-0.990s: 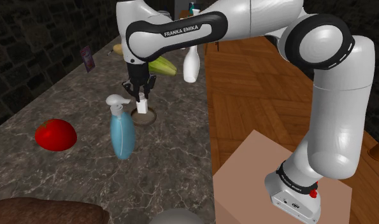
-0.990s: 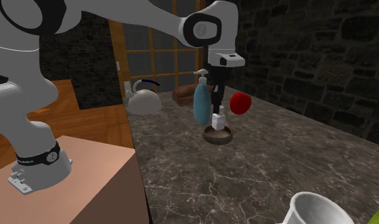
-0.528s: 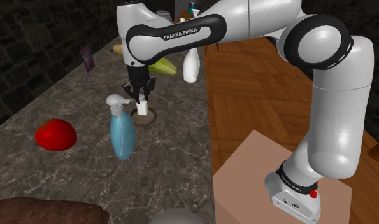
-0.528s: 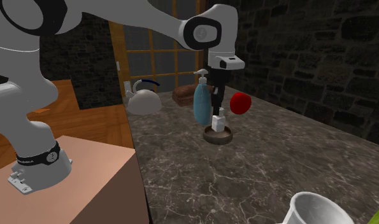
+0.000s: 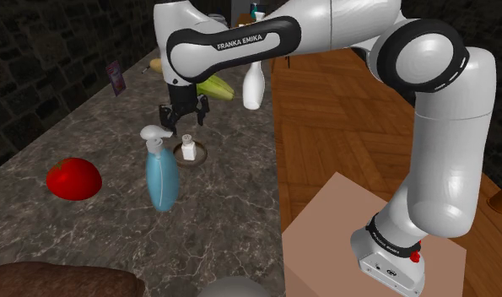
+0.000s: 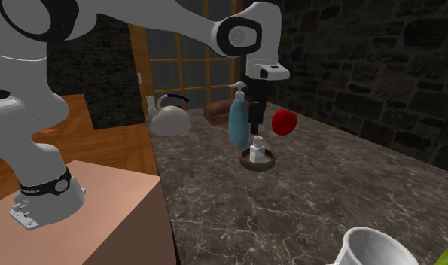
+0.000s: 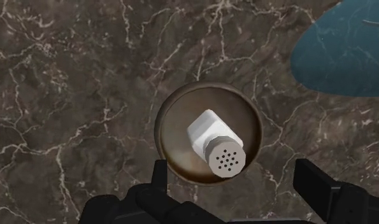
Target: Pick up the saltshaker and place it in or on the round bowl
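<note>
Fingers apart and empty, the black pincer (image 5: 183,115) hovers directly above the white, grey-capped saltshaker (image 7: 216,143), which stands upright inside the shallow brown round bowl (image 7: 176,135) on the dark marble table (image 7: 67,95).

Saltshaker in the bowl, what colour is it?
The saltshaker is white, cap dotted with dark holes; wrist view.

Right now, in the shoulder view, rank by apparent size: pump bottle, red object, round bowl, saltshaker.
1. Pump bottle and red object: about alike, both nearer the camera.
2. Round bowl.
3. Saltshaker, smallest.
</note>
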You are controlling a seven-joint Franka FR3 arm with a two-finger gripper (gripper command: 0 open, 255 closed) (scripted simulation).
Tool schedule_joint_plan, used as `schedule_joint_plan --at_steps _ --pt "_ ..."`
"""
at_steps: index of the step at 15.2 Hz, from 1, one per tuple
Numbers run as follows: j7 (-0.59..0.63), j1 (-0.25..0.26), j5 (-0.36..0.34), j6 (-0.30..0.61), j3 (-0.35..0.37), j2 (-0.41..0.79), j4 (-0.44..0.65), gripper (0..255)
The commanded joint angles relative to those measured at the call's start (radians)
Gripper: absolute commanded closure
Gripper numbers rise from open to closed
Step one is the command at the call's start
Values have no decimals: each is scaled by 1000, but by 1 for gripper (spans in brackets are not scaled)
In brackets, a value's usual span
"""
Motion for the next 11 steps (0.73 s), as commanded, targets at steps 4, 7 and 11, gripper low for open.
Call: schedule_joint_plan --at_steps 4,7,11 --pt "-7 5 8 -104 5 -14 91 0" --pt "-7 5 8 -103 5 -14 91 0" --pt "-7 5 8 -104 5 -14 91 0"
